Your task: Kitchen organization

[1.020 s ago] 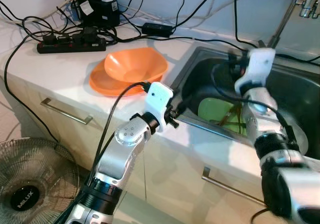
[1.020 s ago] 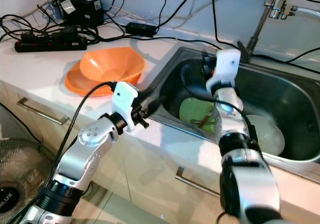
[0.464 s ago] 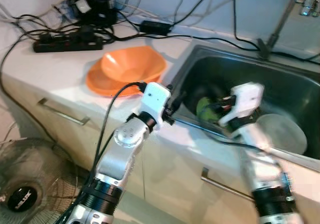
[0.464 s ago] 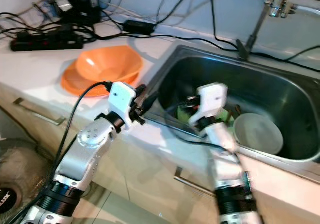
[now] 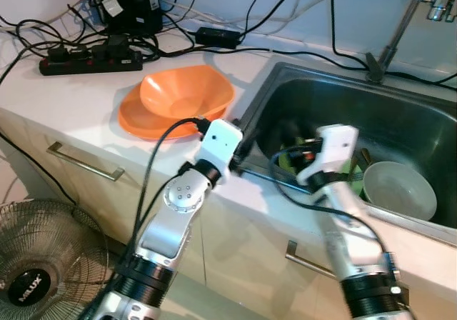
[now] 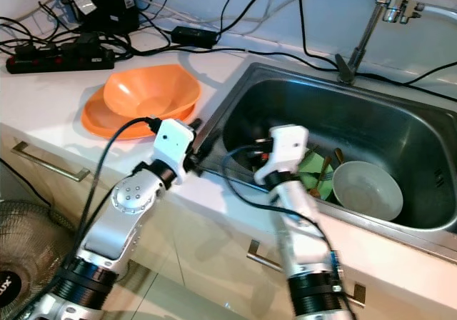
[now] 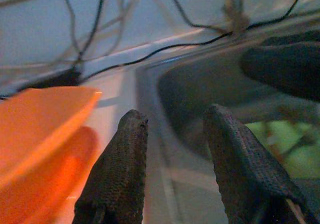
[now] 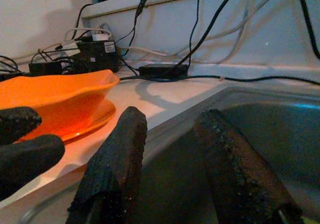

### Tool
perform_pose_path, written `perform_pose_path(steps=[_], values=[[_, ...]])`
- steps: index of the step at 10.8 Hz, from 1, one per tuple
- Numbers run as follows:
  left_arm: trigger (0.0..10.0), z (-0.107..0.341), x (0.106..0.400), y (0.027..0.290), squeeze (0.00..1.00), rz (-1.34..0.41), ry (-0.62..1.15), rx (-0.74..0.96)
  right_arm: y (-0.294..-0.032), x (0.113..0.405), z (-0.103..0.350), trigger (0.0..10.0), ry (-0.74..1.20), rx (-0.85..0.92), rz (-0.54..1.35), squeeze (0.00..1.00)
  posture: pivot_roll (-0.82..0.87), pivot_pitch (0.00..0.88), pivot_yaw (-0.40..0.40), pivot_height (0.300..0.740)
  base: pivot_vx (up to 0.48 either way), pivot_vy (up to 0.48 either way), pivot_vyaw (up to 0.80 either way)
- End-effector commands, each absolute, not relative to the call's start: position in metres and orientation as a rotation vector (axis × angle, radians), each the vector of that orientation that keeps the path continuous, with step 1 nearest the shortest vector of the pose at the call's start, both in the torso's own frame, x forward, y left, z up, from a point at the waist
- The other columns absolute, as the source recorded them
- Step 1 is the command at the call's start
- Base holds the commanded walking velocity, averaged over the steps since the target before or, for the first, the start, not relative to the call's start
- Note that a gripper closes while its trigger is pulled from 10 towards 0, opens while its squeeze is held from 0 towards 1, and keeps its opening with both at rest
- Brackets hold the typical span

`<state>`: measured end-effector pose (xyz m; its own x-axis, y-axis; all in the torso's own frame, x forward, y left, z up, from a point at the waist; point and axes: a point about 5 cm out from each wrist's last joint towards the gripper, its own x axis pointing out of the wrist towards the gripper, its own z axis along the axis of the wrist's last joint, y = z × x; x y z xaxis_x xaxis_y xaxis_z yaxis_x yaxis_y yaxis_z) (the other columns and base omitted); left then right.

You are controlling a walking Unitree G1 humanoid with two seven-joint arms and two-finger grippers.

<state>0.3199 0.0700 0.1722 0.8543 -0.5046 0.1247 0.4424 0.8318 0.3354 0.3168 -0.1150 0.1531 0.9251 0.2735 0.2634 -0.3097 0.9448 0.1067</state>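
Reaching into the steel sink (image 5: pixel 421 120), you have a pale bowl (image 5: pixel 398 189) resting beside a green plate (image 6: pixel 308 168) with utensils on it; both look stiff, smooth and probably slippery if wet, so take them by the rim. Your right gripper (image 8: pixel 172 169) hovers at the sink's near left corner, fingers apart and empty. Your left gripper (image 7: pixel 175 164), likewise spread and empty, sits over the surface edge beside the stacked orange bowl (image 5: pixel 186 91) and orange plate (image 5: pixel 139 123).

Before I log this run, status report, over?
Left gripper open, empty, at sink's front-left rim. Right gripper open, empty, above sink. Green plate, pale bowl in basin. Orange bowl on counter.
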Motion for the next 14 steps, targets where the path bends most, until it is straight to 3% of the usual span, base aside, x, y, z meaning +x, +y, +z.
perform_pose_path(steps=[1,2,3,5,6,11,14], values=[[10.0,0.179,0.322,0.069,0.0,-0.49,-0.244,0.34,-0.115,0.317,0.15,10.0,-0.228,0.138,0.295,0.0,0.1,0.074,-0.01,0.74,0.0,0.0,0.0],[10.0,0.192,0.326,0.075,0.54,-0.455,-0.293,0.448,-0.109,0.316,0.149,10.0,-0.217,0.15,0.3,0.0,0.11,0.068,-0.01,0.74,0.0,0.0,0.0],[10.0,0.197,0.327,0.076,1.0,-0.454,-0.31,0.49,-0.106,0.316,0.149,10.0,-0.216,0.155,0.301,0.0,0.11,0.068,-0.01,0.74,0.0,0.0,0.0],[10.0,0.209,0.331,0.084,1.0,-0.428,-0.336,0.629,-0.103,0.315,0.149,10.0,-0.211,0.164,0.298,0.0,0.11,0.05,-0.009,0.74,0.0,0.0,0.0],[10.0,0.213,0.333,0.089,0.0,-0.441,-0.332,0.703,-0.103,0.315,0.149,10.0,-0.209,0.165,0.301,0.0,0.11,0.049,-0.009,0.74,0.0,0.0,0.0],[10.0,0.209,0.328,0.11,0.0,-0.563,-0.152,0.877,-0.099,0.316,0.147,10.0,-0.195,0.158,0.312,0.0,0.12,0.052,-0.014,0.74,0.0,0.0,0.0],[10.0,0.212,0.329,0.116,0.0,-0.516,-0.119,0.93,-0.101,0.317,0.147,10.0,-0.191,0.155,0.311,0.0,0.13,0.053,-0.017,0.74,0.0,0.0,0.0]])
